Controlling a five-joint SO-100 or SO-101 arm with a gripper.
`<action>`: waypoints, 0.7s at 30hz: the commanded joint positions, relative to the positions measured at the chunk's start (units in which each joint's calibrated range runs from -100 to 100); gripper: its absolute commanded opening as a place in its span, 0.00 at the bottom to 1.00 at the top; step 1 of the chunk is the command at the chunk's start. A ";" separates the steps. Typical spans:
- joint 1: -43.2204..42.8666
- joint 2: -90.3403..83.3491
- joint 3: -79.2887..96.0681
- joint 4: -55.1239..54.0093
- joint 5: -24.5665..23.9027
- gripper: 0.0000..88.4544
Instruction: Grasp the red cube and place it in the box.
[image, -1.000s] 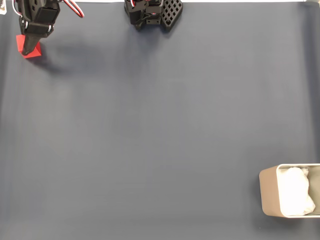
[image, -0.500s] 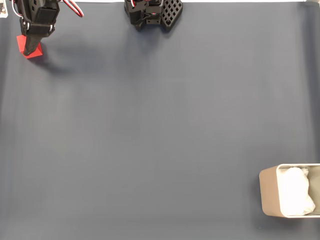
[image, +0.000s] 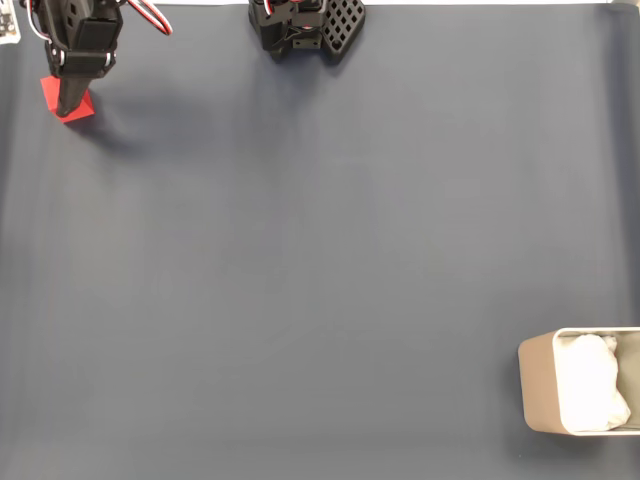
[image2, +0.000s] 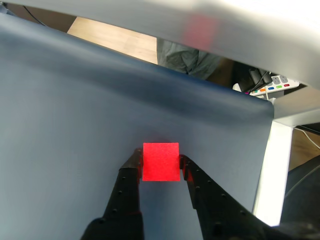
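Note:
The red cube (image2: 160, 161) sits between my two black fingers in the wrist view, each finger pressed against one of its sides. In the fixed view the red cube (image: 83, 105) shows at the top left, half covered by my gripper (image: 70, 100), which is shut on it. I cannot tell whether the cube touches the mat. The box (image: 535, 385), beige with white crumpled lining inside, stands at the bottom right corner of the fixed view, far from the cube.
A dark blue mat (image: 320, 260) covers the table. The arm's black base (image: 300, 28) stands at the top centre. In the wrist view the mat's far edge, a white table leg (image2: 272, 165) and a power strip (image2: 267, 89) lie beyond.
The gripper and the cube have shifted slightly right and the cube looks about the same size under the fingers. The box has not moved.

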 joint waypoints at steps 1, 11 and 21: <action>-1.63 -4.25 -5.09 4.14 -0.49 0.00; -5.90 -8.32 -13.21 13.98 -1.51 0.00; -13.21 -6.24 -30.09 25.21 -1.90 0.00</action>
